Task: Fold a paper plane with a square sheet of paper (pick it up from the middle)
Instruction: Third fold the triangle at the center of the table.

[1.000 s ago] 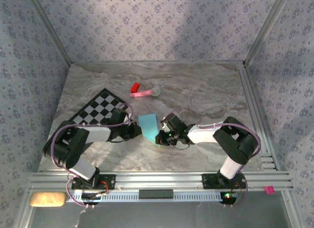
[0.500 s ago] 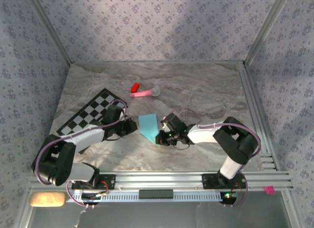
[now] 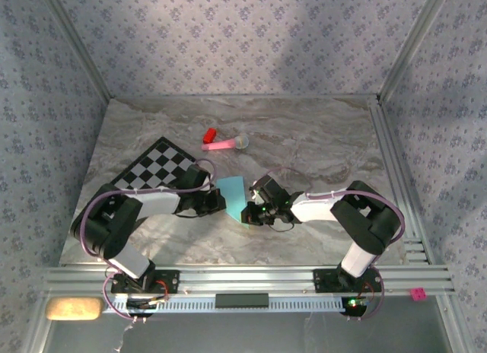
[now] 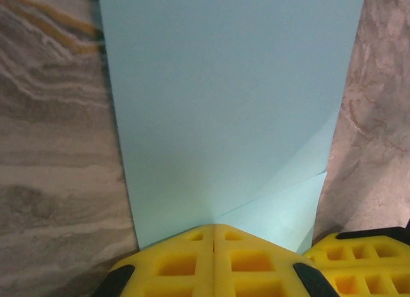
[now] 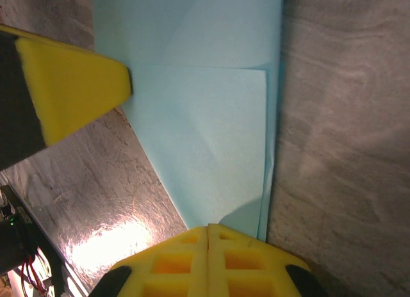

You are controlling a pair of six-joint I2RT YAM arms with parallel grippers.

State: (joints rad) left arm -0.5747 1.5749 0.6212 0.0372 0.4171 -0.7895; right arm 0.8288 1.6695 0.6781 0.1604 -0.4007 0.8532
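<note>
Near edge: both arm bases on the metal rail (image 3: 243, 281), arms bent inward so the claws meet near desk (image 3: 319, 155) centre.

L claw (image 3: 219, 204) comes in from the left, low over the marble. In its wrist cam the yellow pads (image 4: 213, 252) are pressed together w/ no gap, tips right at the near edge of the square sheet of paper (image 4: 224, 105). Can't tell if the edge is nipped btwn them or just touched.

R claw (image 3: 246, 214) comes in from the right, at the sheet's near corner. Its pads (image 5: 208, 255) are also pressed flat together, tips on the paper edge; again can't tell if it's pinched. Each wrist cam catches the other claw: R claw (image 4: 346, 258) bottom right, L claw (image 5: 118, 86) as a yellow wedge touching the sheet's side.

Sheet (image 3: 232, 189): thin, plain light blue, matte, lying on the desk btwn the two claws, slightly nearer than desk centre. Part-folded, not a flat square now: a flap (image 5: 205, 137) lies doubled over the lower layer w/ a straight top edge, and a diagonal crease runs from the L claw's tips toward the sheet's right edge. From the top it reads as a wedge, wider at the far end.

Further back, left: b/w checkered mat (image 3: 152, 169), L arm over its near corner. Beyond the sheet: pink stick toy (image 3: 222, 145) w/ small red piece (image 3: 209, 133) just beside it, both well apart from the paper.
</note>
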